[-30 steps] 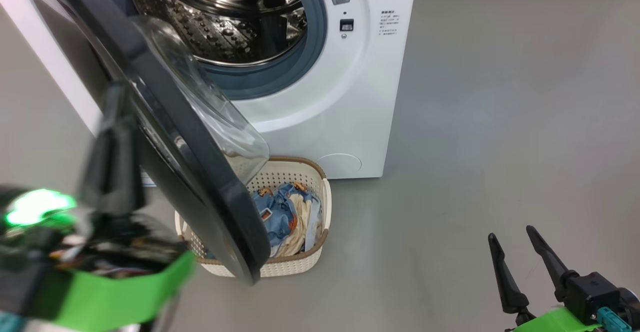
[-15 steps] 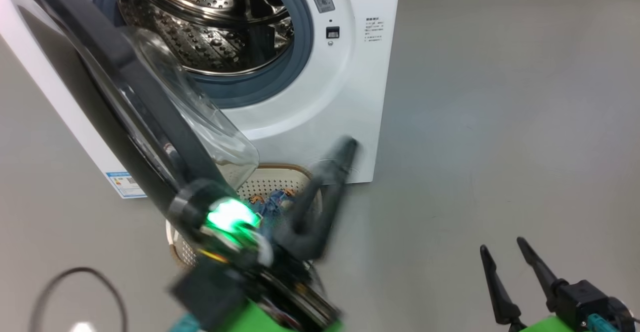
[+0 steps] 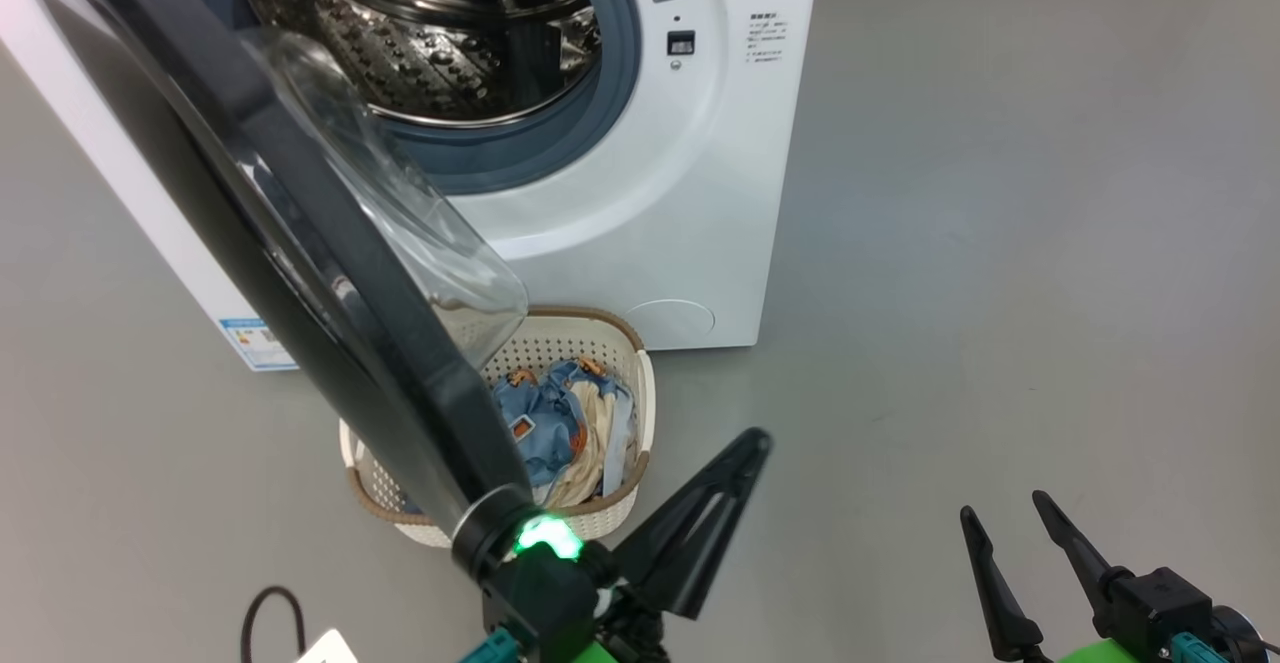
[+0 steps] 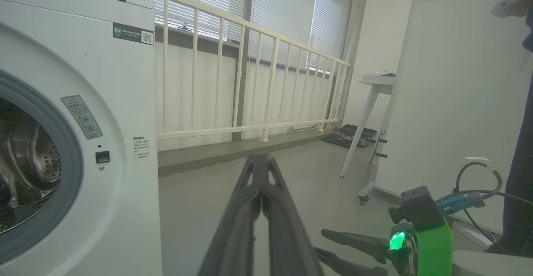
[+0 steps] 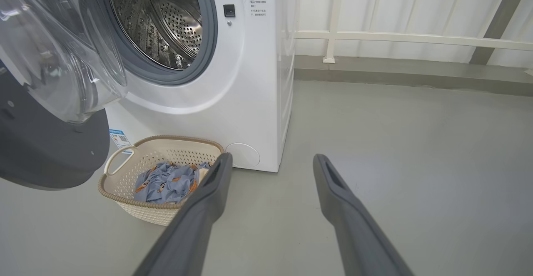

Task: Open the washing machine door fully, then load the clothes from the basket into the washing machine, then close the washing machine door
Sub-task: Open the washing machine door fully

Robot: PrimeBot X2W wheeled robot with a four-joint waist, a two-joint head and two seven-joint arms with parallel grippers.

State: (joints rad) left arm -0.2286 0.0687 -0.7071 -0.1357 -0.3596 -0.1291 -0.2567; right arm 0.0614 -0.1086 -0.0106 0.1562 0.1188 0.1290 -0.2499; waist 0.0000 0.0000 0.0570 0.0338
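Facing the washer (image 3: 640, 243) on the floor (image 3: 1000, 243), with the door (image 3: 300, 273) swung out to the left, covering the left part of the basket (image 3: 610, 321) in the head view. Finds it just in front of the washer, clothes (image 3: 545, 423) heaped inside. Holds the left hand (image 3: 748, 448) pressed together, empty, just right of the basket and near the door's low edge. Holds the right hand (image 3: 1002, 505) spread, empty, well to the right above bare floor. Reads little: a blue sticker (image 3: 255, 341) low on the washer's left, a grey warning sticker (image 4: 81, 117) with a triangle by the opening, a black label (image 4: 132, 33) with a QR code higher up, small print (image 3: 765, 38) beside the latch (image 3: 681, 42), all too small to make out.
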